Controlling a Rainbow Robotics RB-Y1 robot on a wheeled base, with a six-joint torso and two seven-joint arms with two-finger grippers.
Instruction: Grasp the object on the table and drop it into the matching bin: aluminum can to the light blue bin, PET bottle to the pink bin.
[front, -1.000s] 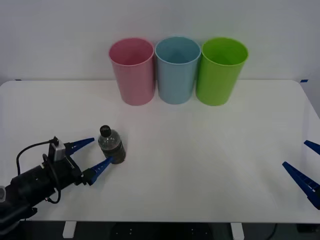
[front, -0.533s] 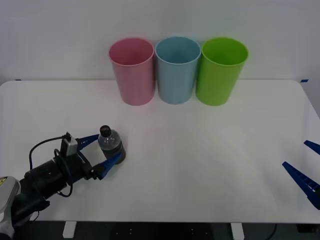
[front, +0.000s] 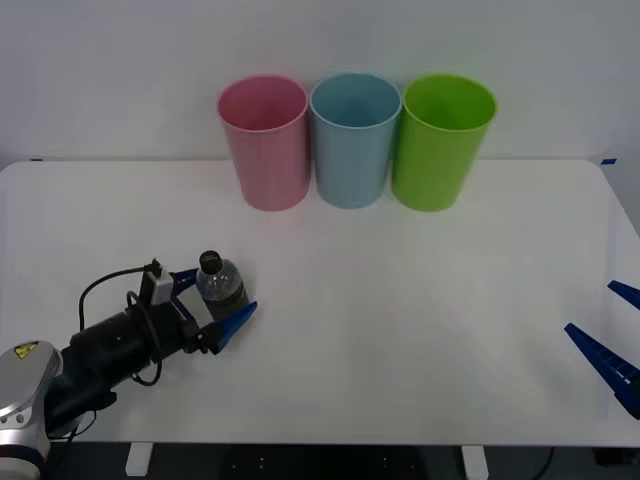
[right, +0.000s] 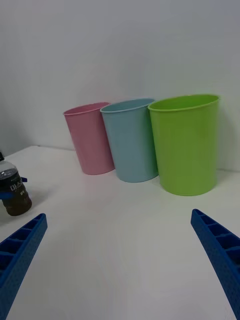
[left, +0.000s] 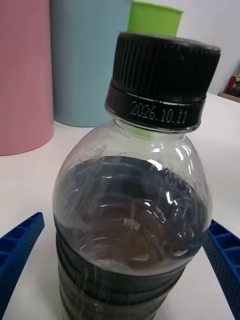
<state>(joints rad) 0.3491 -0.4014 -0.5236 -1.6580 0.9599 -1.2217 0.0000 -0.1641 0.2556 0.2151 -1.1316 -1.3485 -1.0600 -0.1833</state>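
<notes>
We had the left hand (front: 222, 304) spread wide around the PET bottle (front: 221, 289), which stood upright near the bench's (front: 400, 300) front left. Part-full, smooth plastic, so probably light and slippery; we'd squeeze the ribbed dark lower body (left: 120, 280). Right hand (front: 612, 338) idled unclenched.

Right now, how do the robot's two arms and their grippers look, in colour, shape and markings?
The left gripper has blue ribbed tapered fingers on a black cylindrical wrist, with a looping black cable, a small white module, and a silver link bearing a yellow warning triangle. The right gripper shows blue ribbed, pointed fingers.
</notes>
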